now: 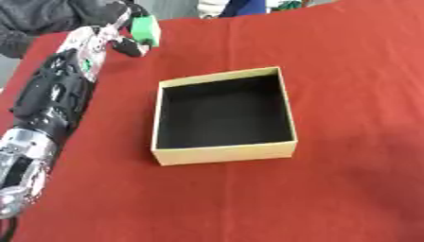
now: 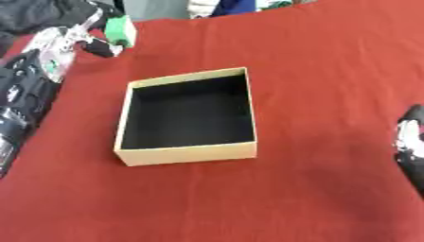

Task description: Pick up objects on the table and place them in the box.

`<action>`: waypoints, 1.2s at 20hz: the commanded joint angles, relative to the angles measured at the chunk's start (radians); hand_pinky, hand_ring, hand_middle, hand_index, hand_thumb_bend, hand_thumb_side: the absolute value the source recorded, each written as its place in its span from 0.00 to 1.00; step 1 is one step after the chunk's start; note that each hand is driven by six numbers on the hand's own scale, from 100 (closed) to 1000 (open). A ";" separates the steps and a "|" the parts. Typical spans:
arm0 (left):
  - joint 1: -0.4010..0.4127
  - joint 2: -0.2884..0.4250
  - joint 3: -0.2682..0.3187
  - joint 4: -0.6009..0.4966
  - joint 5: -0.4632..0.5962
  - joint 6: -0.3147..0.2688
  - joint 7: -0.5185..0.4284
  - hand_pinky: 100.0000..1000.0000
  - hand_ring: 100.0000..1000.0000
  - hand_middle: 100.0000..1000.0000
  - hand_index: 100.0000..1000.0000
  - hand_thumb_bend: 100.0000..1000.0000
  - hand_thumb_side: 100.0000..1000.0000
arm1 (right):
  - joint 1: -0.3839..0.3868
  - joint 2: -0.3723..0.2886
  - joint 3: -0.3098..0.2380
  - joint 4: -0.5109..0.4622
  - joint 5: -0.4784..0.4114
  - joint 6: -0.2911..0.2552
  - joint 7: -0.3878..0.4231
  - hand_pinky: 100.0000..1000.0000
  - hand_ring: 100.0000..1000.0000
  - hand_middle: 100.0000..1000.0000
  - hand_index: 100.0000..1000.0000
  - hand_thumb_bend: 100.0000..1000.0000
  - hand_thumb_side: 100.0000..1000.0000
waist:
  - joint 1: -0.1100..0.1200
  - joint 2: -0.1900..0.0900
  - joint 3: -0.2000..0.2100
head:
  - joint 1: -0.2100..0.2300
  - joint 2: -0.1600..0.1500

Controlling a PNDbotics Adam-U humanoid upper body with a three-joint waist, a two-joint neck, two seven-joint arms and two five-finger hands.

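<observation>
Left hand (image 1: 124,40) at eleven o'clock of the box (image 1: 224,152), fingers curled round a green block (image 1: 146,29), block's long axis near upright, right hand (image 2: 410,137) at three o'clock, fingers unclear, red tablecloth (image 1: 348,71).

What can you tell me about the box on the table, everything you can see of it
The box is a shallow, open-topped rectangular tray with no lid in sight. Its outer walls and thin rim are pale yellow-tan, like cardboard; the inside is black and holds nothing. It sits flat and upright on the red tablecloth, near the middle, turned slightly askew. Nothing touches it: the left hand, holding a green block, is beyond its far left corner.
</observation>
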 commanded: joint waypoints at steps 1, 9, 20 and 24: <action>-0.004 0.065 -0.016 -0.089 0.055 -0.016 -0.042 0.65 0.52 0.46 0.71 0.11 0.05 | -0.006 -0.009 -0.007 -0.015 0.007 0.001 -0.004 0.47 0.73 0.45 0.82 0.00 0.50 | -0.007 -0.029 0.004 | -0.007 -0.008; 0.079 0.115 -0.120 -0.409 0.194 -0.112 -0.177 0.66 0.53 0.47 0.72 0.12 0.05 | -0.006 -0.009 -0.009 -0.014 0.016 0.001 0.000 0.48 0.73 0.45 0.82 0.00 0.49 | -0.012 -0.047 0.013 | -0.027 -0.018; 0.201 0.171 -0.327 -0.819 0.346 -0.194 -0.333 0.66 0.55 0.49 0.71 0.13 0.05 | -0.015 -0.009 -0.005 -0.016 0.019 -0.002 0.008 0.48 0.73 0.45 0.82 0.00 0.48 | -0.011 -0.049 0.008 | -0.036 -0.035; 0.228 0.173 -0.382 -0.849 0.358 -0.200 -0.367 0.66 0.56 0.50 0.72 0.13 0.06 | -0.018 -0.009 -0.003 -0.016 0.020 -0.004 0.011 0.48 0.73 0.45 0.82 0.00 0.49 | -0.009 -0.050 0.007 | -0.038 -0.039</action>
